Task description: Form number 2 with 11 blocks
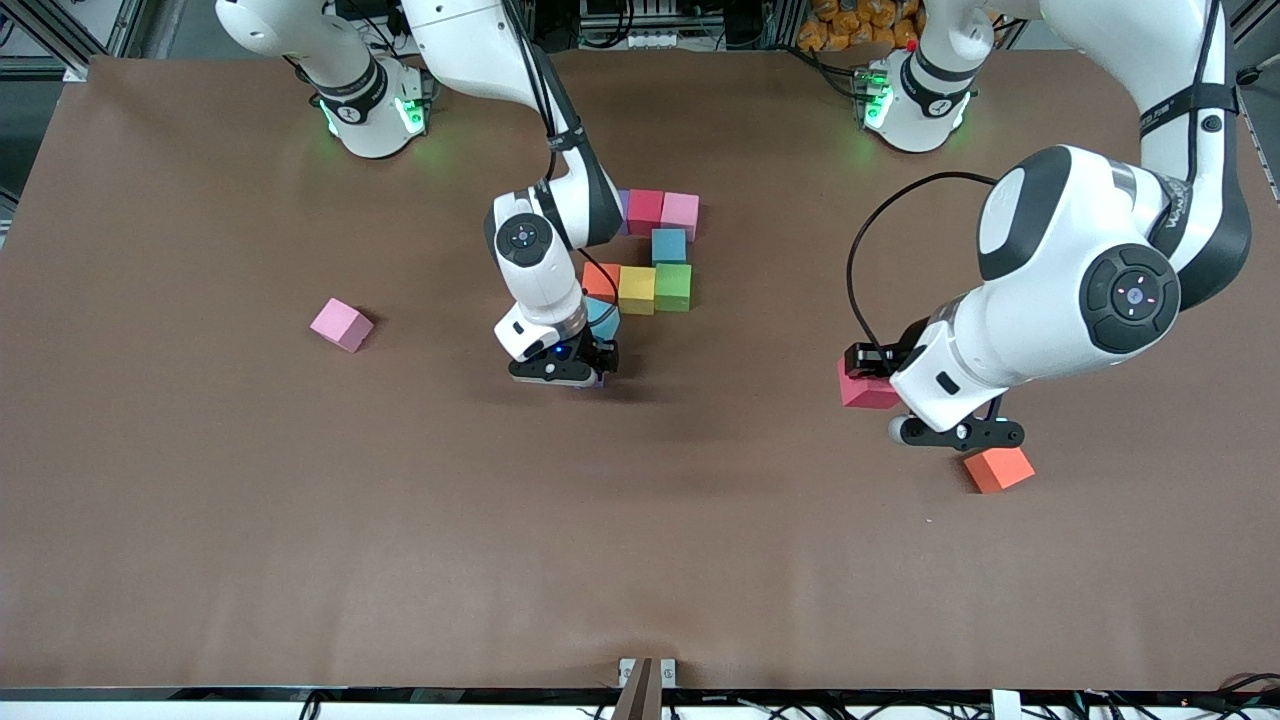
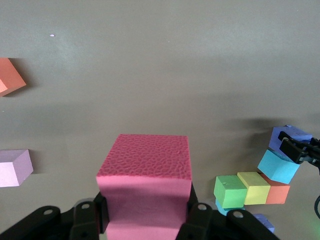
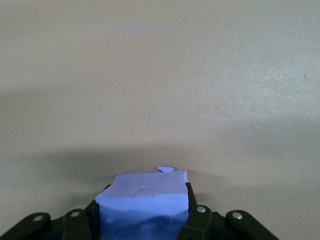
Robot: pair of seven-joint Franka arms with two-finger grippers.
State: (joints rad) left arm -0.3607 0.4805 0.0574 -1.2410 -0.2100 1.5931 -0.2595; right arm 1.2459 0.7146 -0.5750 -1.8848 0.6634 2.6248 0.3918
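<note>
Currently, right end effector clamps a purple matte foam cube beside the partial digit; left end effector clamps a red matte foam cube above the bench.

A cluster of blocks is set mid-table, toward the robots' bases. A block is clamped in the right gripper, just beside the cluster's nearest block. A lone block is placed toward the right arm's end. Toward the left arm's end, another block is gripped above the table by the left gripper, with a stray block lying near it.
</note>
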